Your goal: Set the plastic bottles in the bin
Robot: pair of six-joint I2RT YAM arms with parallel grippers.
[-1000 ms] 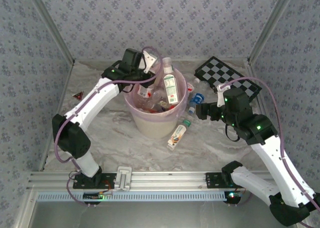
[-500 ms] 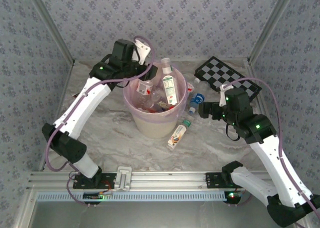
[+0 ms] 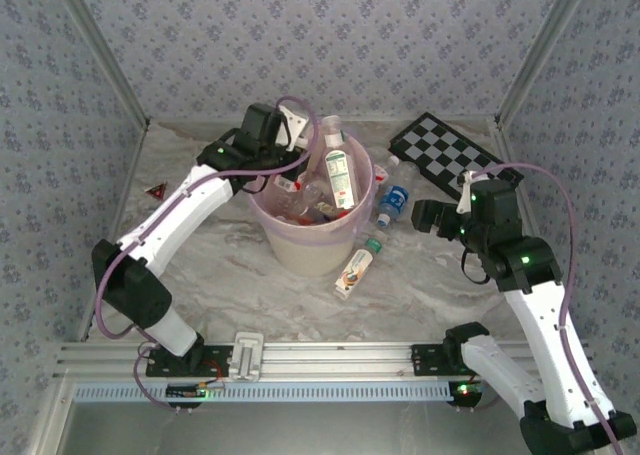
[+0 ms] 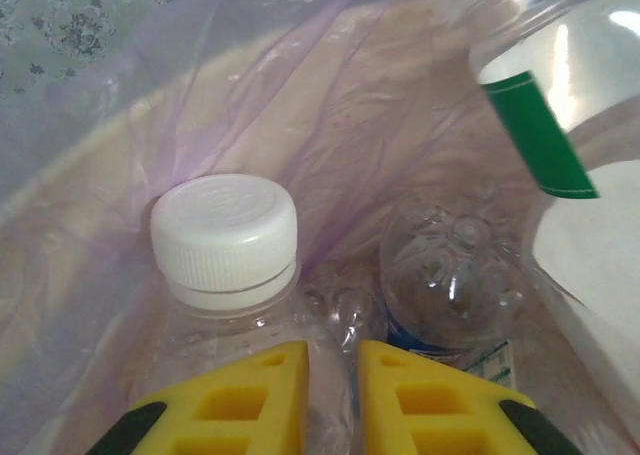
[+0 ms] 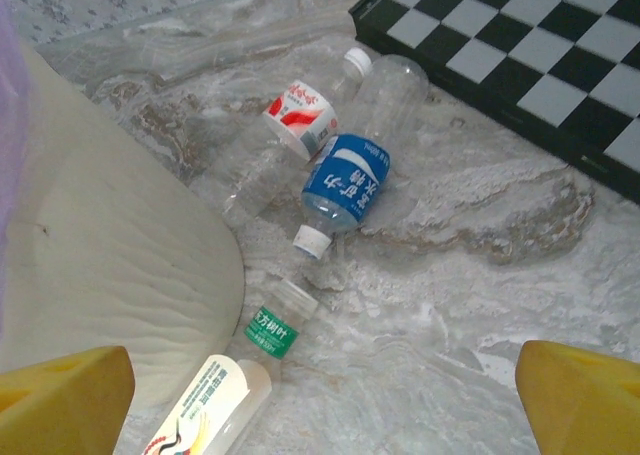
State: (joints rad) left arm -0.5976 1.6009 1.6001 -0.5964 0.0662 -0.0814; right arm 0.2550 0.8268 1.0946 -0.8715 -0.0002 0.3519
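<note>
Since the left end effector (image 4: 333,400) hangs nearly closed inside the bin (image 3: 305,255), gripping nothing I can make out, the wide-open right end effector (image 3: 422,216) is nearer the blue-labelled bottle (image 3: 394,199), which lies on the tabletop (image 3: 230,275) at about its ten o'clock, long axis one-to-seven.

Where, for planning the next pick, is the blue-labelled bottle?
Top view: the blue-labelled bottle lies on the table right of the bin, beside the red-labelled bottle, near the chequered board.
</note>
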